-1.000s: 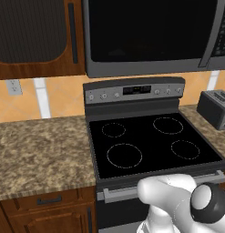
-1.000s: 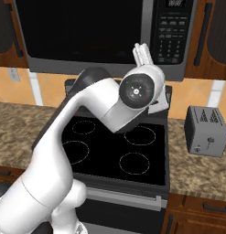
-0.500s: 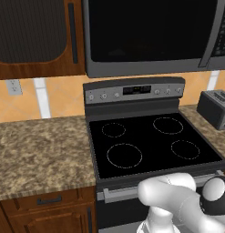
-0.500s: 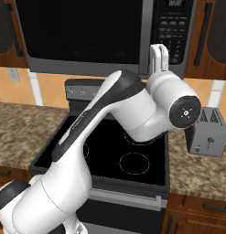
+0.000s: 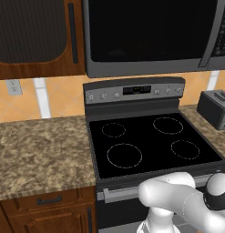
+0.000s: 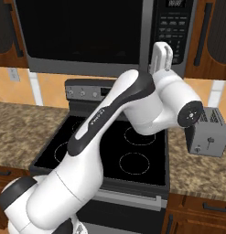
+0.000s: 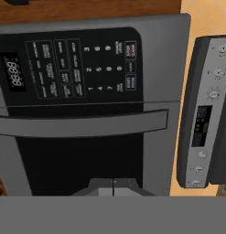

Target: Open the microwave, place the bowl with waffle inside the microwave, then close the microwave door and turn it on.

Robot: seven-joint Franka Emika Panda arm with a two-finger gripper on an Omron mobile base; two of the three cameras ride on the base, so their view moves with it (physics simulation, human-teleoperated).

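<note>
The microwave (image 6: pixel 87 36) is mounted above the stove, and its door (image 5: pixel 150 32) is seen closed, the black glass flush with the frame. In the hand view, which is rolled on its side, the door handle (image 7: pixel 82 125) lies straight ahead of the tool (image 7: pixel 113 185), and the button panel (image 7: pixel 78 68) is just beyond the handle. The tool is raised in front of the panel and handle, apart from both. Its fingers (image 7: pixel 103 186) are pressed together with nothing between them. The bowl and the waffle cannot be placed from these views.

With the door closed, two readings are possible. The first step, opening the door, may be in hand. Or the last step, switching on, may be in hand, because the shut tool is aimed near the buttons. It cannot be decided which. For opening, the fingers would need to be parted and brought around the handle, then pulled back. For switching on, the closed tips would need to be pushed onto the start button.

Below the tool the stove (image 5: pixel 150 145) is found. Beside it is the speckled countertop (image 5: pixel 41 150), with a toaster (image 6: pixel 208 132) at the right. Wooden cabinets (image 5: pixel 36 41) flank the microwave.
</note>
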